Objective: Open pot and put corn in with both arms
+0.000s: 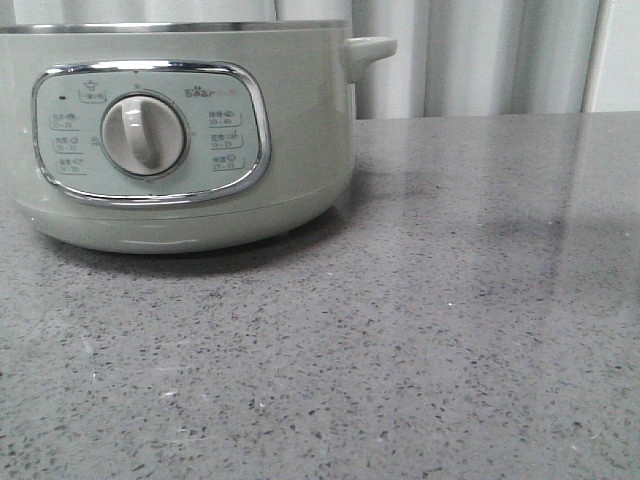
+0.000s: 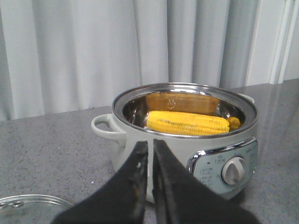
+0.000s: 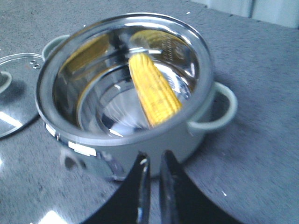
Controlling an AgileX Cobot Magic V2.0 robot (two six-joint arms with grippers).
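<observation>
The pale grey-green pot [image 1: 300, 120] stands uncovered at the left of the table in the front view, which shows neither gripper. The yellow corn [image 2: 187, 122] lies inside the pot's steel bowl [image 2: 177, 149]. It also shows in the right wrist view [image 3: 152, 88], leaning against the inner wall of the pot [image 3: 154, 140]. My left gripper [image 2: 150, 142] is shut and empty, in front of the pot and apart from it, beside the control panel. My right gripper [image 3: 153, 156] is shut and empty, just outside the pot's wall near a side handle [image 3: 219, 112].
A glass lid [image 2: 28, 207] lies flat on the grey speckled table beside the pot; it also shows in the right wrist view [image 3: 14, 93]. White curtains [image 1: 480, 55] hang behind the table. Bare tabletop [image 1: 450, 300] lies right of the pot.
</observation>
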